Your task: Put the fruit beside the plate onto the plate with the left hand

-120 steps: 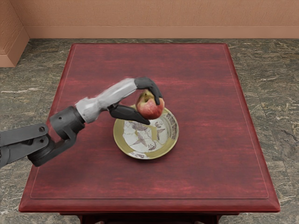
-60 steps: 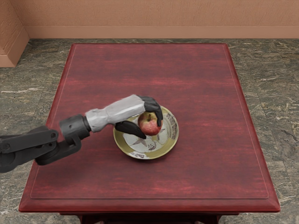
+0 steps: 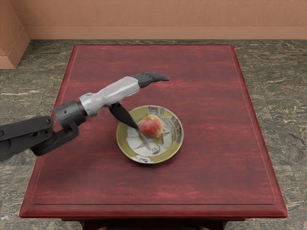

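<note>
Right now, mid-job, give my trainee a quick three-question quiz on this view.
1. True or false: the apple lies on the plate.
2. The left robot hand is: A) shut on the apple; B) open, holding nothing; C) flat on the plate.
3. One word: which arm is out of view?

Key: 1 true; 2 B; 3 right.

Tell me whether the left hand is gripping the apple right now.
No, the left hand is open, its fingers stretched out flat rather than wrapped around the apple, which sits on the plate.
</note>
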Controlling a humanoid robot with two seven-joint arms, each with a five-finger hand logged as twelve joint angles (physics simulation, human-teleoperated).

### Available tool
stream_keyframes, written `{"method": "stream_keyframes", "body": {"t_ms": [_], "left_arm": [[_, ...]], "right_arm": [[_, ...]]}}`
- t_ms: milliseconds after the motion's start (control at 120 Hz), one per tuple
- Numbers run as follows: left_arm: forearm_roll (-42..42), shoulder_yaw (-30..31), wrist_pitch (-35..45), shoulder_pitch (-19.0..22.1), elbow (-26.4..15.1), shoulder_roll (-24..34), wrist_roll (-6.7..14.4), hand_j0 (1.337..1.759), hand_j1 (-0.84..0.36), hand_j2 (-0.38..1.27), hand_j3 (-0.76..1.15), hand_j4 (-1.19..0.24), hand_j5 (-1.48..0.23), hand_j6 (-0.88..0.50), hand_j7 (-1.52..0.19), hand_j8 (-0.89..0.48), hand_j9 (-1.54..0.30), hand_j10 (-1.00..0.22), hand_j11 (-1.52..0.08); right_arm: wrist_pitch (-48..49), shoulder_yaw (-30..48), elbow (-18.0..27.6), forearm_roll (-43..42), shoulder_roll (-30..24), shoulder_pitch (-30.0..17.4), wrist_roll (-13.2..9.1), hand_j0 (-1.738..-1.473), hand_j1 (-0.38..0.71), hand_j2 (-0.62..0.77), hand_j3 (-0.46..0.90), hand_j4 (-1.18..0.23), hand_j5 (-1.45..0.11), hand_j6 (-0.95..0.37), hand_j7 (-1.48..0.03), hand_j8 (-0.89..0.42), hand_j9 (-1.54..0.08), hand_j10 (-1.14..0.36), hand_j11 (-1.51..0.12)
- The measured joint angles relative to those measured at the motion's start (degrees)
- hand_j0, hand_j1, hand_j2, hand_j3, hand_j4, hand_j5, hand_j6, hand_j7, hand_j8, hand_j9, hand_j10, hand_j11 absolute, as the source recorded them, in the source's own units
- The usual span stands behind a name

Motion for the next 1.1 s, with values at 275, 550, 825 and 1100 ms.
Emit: {"method": "stream_keyframes", "body": {"t_ms": [275, 550, 825, 1100], "left_arm": [[-15.45, -5.69, -0.07, 4.95, -0.31, 4.12, 0.0, 1.658, 0.31, 0.02, 0.0, -0.04, -0.06, -0.04, -0.06, -0.03, -0.06, -0.04, -0.06], [-27.12, -20.13, -5.43, 18.72, 2.17, 3.76, 0.0, 1.658, 0.33, 0.01, 0.0, -0.02, -0.03, -0.02, -0.03, -0.02, -0.03, -0.02, -0.03], [-33.95, -29.44, -15.89, 28.41, 5.43, 3.9, 0.0, 1.658, 0.33, 0.01, 0.0, -0.02, -0.02, -0.02, -0.02, -0.02, -0.02, -0.02, -0.02], [-34.56, -30.58, -18.59, 28.79, 6.16, 4.1, 0.0, 1.658, 0.33, 0.01, 0.0, -0.01, -0.02, -0.01, -0.02, -0.01, -0.02, -0.01, -0.02]], "right_arm": [[0.0, -0.1, 0.0, -0.05, 0.0, -0.01, 0.0, -1.658, -0.35, 0.0, 0.0, 0.0, 0.0, 0.01, 0.0, 0.0, 0.0, 0.0, 0.0], [0.0, -0.49, 0.0, -0.24, 0.0, -2.82, 0.0, -1.658, -0.35, 0.0, 0.0, 0.0, 0.0, 0.01, 0.0, 0.0, 0.0, 0.0, 0.0], [0.0, -0.52, 0.0, -0.25, 0.0, -3.14, 0.0, -1.658, -0.35, 0.0, 0.0, 0.0, 0.0, 0.01, 0.0, 0.0, 0.0, 0.0, 0.0], [0.0, -0.53, 0.0, -0.26, 0.0, -3.16, 0.0, -1.658, -0.35, 0.0, 0.0, 0.0, 0.0, 0.01, 0.0, 0.0, 0.0, 0.0, 0.0]]}}
